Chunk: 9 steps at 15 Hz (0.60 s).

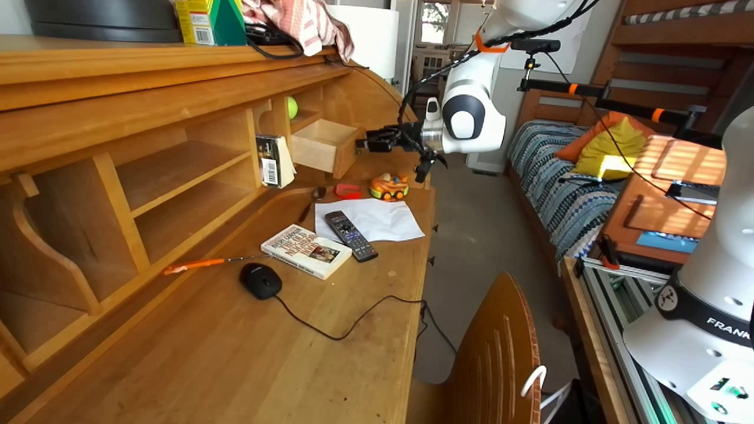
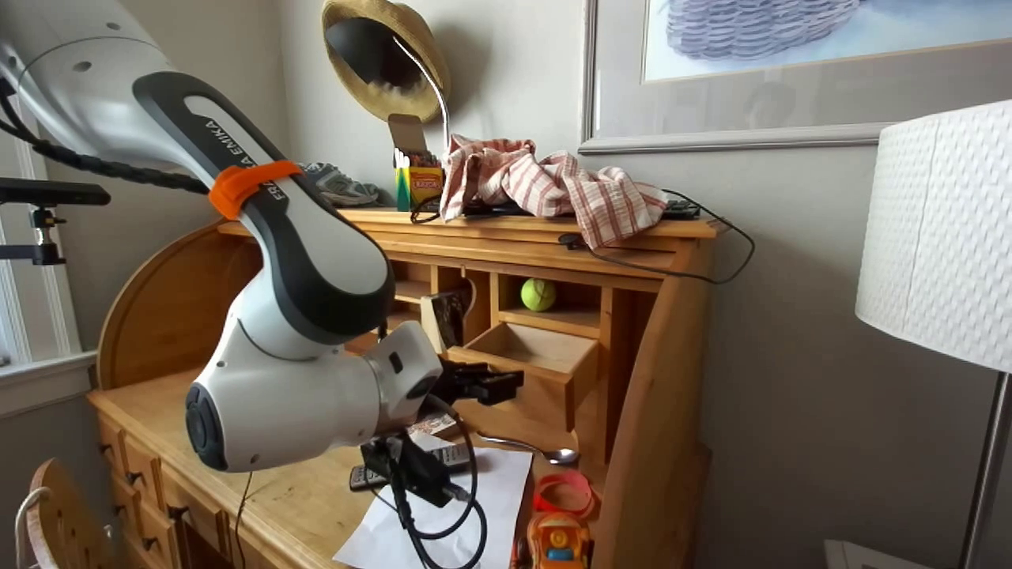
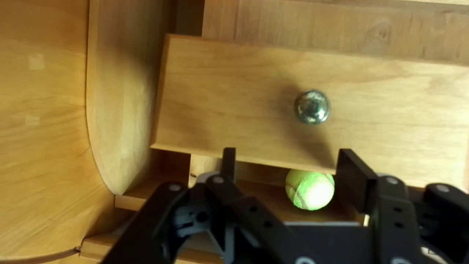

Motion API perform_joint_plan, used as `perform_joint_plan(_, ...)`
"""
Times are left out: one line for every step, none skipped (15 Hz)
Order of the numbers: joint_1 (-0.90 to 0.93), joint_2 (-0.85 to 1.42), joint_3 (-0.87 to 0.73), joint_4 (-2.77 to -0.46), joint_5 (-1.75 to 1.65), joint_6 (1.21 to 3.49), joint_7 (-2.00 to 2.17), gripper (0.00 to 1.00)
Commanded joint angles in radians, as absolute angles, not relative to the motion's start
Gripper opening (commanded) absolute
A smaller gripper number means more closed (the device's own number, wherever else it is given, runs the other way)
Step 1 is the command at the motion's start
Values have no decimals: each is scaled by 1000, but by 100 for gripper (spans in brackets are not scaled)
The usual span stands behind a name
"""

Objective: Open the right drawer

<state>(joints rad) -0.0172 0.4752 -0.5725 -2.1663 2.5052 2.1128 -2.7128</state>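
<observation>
One tennis ball (image 2: 538,294) occupies the cubbyhole (image 2: 579,314) above the open drawer (image 2: 549,395).

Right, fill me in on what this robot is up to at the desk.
A robot arm is at the wooden desk, working on the small right drawer. That drawer already stands pulled well out, its inside showing in both exterior views. The gripper is open in front of it; the metal knob lies beyond the jaws, not between them. So nothing is held, and the work on the drawer has barely begun.
</observation>
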Motion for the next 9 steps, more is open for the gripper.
perform_joint_plan(91,425,-676,-2226,2524,2138,-2756,100)
perform_joint_plan(150,424,-729,-2235,2524,2157,-2756,100)
perform_joint_plan(206,421,-775,-2249,2525,2168,-2756,100)
perform_joint_plan(267,422,-825,-2263,2525,2169,-2756,100)
perform_joint_plan(327,428,-874,-2271,2525,2161,-2756,100)
perform_joint_plan(367,424,-898,-2279,2525,2165,-2757,100)
perform_joint_plan(399,416,-920,-2285,2525,2162,-2757,100)
perform_joint_plan(437,408,-945,-2287,2524,2169,-2757,100)
perform_joint_plan(461,403,-962,-2287,2524,2168,-2757,100)
